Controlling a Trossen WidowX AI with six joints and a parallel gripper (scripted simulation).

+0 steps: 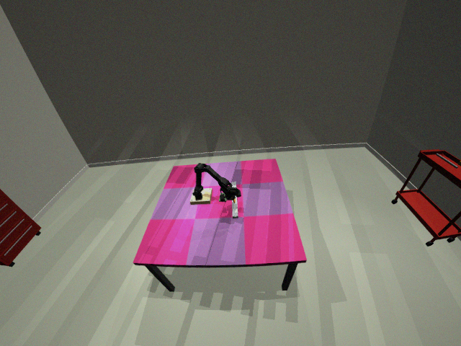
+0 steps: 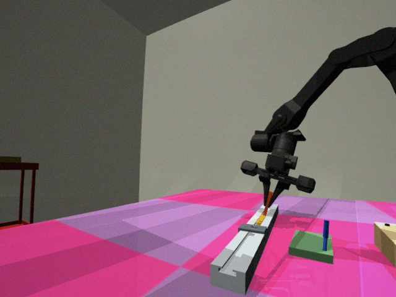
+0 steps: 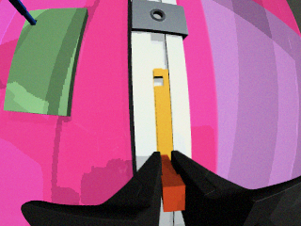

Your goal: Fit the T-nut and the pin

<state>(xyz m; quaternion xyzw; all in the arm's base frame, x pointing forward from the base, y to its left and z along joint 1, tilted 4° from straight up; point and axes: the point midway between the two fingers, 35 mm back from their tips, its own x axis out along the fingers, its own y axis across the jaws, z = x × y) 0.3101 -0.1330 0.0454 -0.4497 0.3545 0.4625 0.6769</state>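
Pale metal rail [image 1: 235,211] [image 2: 238,252] [image 3: 143,94], matt black plastic-looking tool [image 1: 233,197] [image 2: 268,204] [image 3: 165,157]
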